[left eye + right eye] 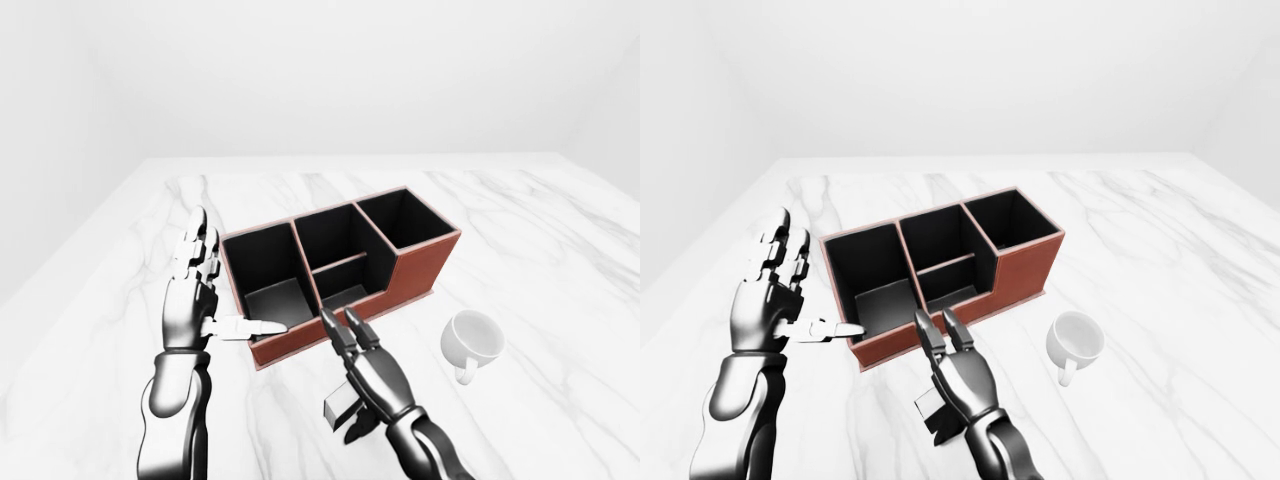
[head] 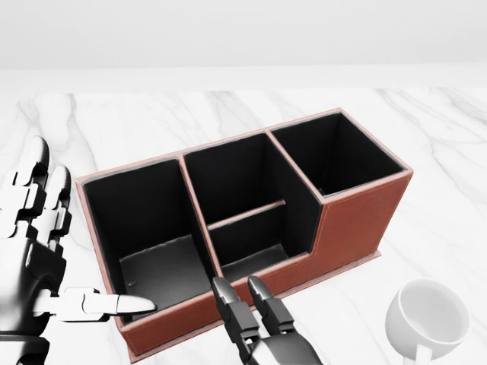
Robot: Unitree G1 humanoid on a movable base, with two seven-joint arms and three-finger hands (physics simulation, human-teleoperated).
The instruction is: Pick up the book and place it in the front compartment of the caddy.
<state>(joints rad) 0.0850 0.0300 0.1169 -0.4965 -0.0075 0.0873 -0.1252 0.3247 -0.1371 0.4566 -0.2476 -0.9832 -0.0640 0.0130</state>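
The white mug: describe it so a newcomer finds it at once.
Start at the brown caddy in the middle of the marble table. Look to its lower right in the left-eye view: the white mug stands alone there, apart from the caddy, round and open-topped, handle toward the view's bottom. Nothing else on the table is white and round.

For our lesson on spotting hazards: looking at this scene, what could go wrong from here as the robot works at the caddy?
1. The left hand is open, its thumb lying over the caddy rim: a sweep could push the caddy.
2. The right hand hovers beside the low wall; reaching in might knock it.
3. The cup stands upright nearby and could tip if the right arm swings out.
No book shows clearly.
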